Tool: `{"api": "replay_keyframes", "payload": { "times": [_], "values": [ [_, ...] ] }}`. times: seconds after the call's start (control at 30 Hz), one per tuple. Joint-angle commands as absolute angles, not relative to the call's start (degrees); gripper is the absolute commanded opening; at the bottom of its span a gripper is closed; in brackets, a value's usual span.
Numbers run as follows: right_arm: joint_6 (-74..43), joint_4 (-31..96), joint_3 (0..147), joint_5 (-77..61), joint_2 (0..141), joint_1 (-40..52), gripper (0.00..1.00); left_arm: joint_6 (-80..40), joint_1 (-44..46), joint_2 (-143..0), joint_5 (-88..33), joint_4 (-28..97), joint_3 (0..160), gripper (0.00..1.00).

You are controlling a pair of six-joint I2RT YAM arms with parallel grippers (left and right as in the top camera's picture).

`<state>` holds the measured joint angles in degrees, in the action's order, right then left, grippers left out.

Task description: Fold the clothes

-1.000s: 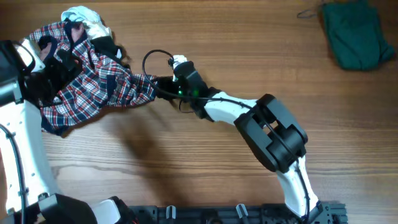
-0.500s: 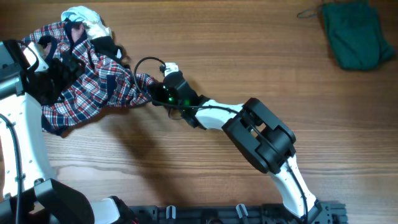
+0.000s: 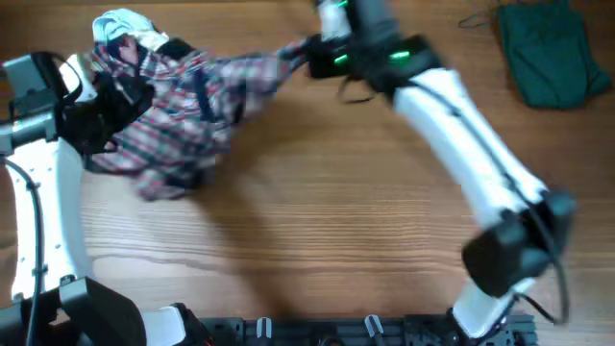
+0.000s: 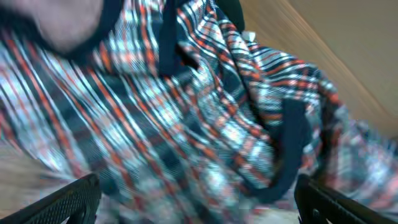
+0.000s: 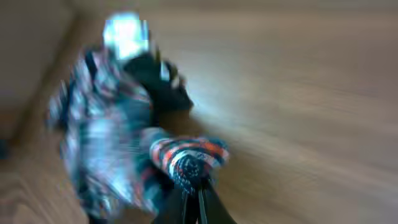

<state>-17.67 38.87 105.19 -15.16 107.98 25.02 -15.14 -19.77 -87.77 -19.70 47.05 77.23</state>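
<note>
The clothes are a red, white and navy plaid garment [image 3: 183, 106] lying bunched at the table's far left, with one corner drawn out to the right. My right gripper [image 3: 306, 53] is shut on that corner near the far edge; in the right wrist view the gripper [image 5: 194, 186] pinches a rolled wad of plaid, and the garment [image 5: 106, 137] trails off to the left, blurred. My left gripper [image 3: 106, 101] hovers over the garment's left part. In the left wrist view the gripper [image 4: 199, 202] is open, with plaid cloth [image 4: 205, 112] and its navy trim filling the frame between both fingers.
A folded dark green cloth [image 3: 548, 53] lies at the far right corner. A white piece of fabric [image 3: 120, 24] shows at the garment's far left end. Bare wooden tabletop [image 3: 317, 221] spreads across the middle and front.
The right gripper closed on the garment's corner, then swung from the table's middle toward the far edge, dragging that corner up and right. The garment stretched out. The left gripper stayed open.
</note>
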Motion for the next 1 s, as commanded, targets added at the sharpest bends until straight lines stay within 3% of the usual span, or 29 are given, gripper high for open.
{"api": "replay_keyframes", "payload": {
  "times": [0.0, 0.13, 0.33, 0.43, 0.67, 0.97],
  "values": [
    [-14.74, 44.86, 106.37, -18.57, 101.1, 19.4, 0.04, -10.17, -16.43, -88.01, -26.11, 44.16, 77.91, 0.99],
    [-5.56, 51.11, 106.37, -21.19, 93.08, 15.05, 0.04, -6.81, -10.5, -86.78, -30.63, 36.75, 77.91, 1.0],
    [-2.96, 56.6, 106.59, -22.68, 89.23, 7.29, 0.04, 3.27, -5.08, -86.78, -30.55, 36.64, 77.91, 1.0],
    [1.74, 56.58, 107.13, -31.88, 85.45, 3.44, 0.04, 3.22, -5.08, -86.78, -30.59, 35.29, 77.91, 0.99],
    [7.11, 57.41, 108.22, -35.7, 81.93, 3.31, 0.04, 4.29, -4.54, -89.19, -30.35, 34.46, 77.91, 1.0],
    [7.14, 58.35, 108.22, -35.0, 82.13, 3.31, 0.04, 5.98, 7.35, -104.79, -30.0, 28.86, 77.91, 0.93]
  ]
}}
